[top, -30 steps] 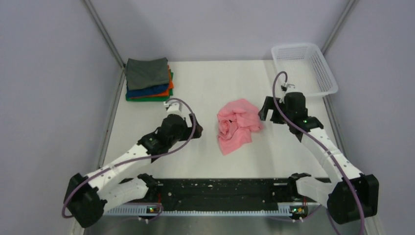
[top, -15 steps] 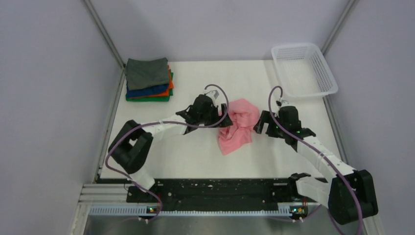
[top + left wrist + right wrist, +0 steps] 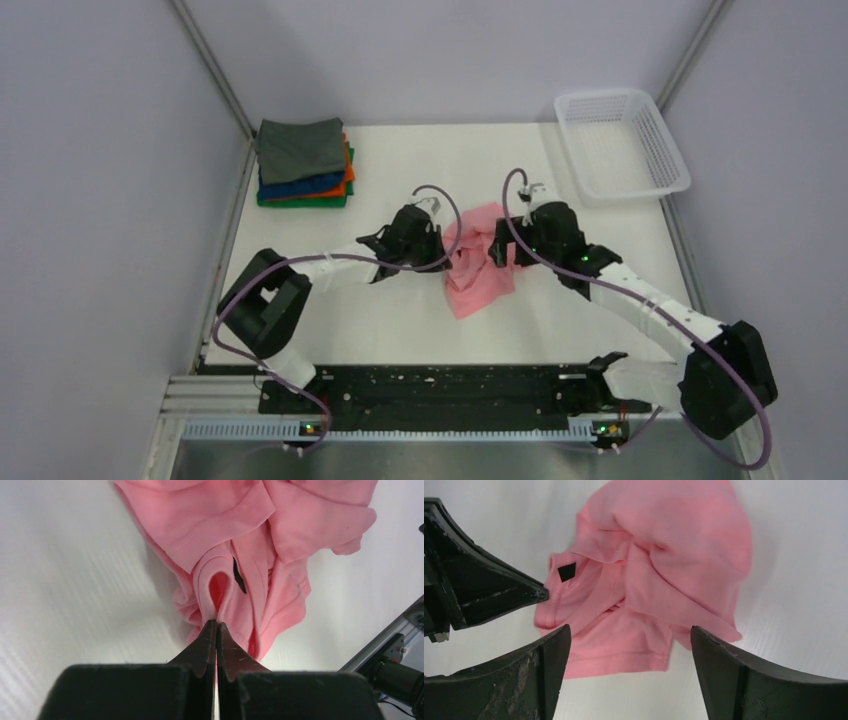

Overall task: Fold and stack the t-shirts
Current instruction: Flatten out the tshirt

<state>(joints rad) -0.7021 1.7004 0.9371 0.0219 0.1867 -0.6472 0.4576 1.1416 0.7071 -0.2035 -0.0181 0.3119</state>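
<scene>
A crumpled pink t-shirt (image 3: 481, 282) lies mid-table. My left gripper (image 3: 443, 256) is at its left edge, shut on a fold of pink cloth by the collar (image 3: 217, 624); a black label (image 3: 239, 576) shows just beyond the tips. My right gripper (image 3: 500, 248) hovers over the shirt's right side, jaws open, with the pink hem (image 3: 624, 652) below and between its fingers (image 3: 630, 630), touching nothing. The left gripper's finger (image 3: 499, 592) shows at the left of the right wrist view. A folded stack (image 3: 303, 165) sits far left: dark grey on top, then blue, orange, green.
A white mesh basket (image 3: 632, 192) stands at the back right corner. The black rail (image 3: 450, 390) with both arm bases runs along the near edge. Grey walls close in the table's left, right and back.
My left arm reached right to the pink shirt and closed its jaws on a fold. My right gripper slid left from beside the shirt to above it and narrowed slightly.
</scene>
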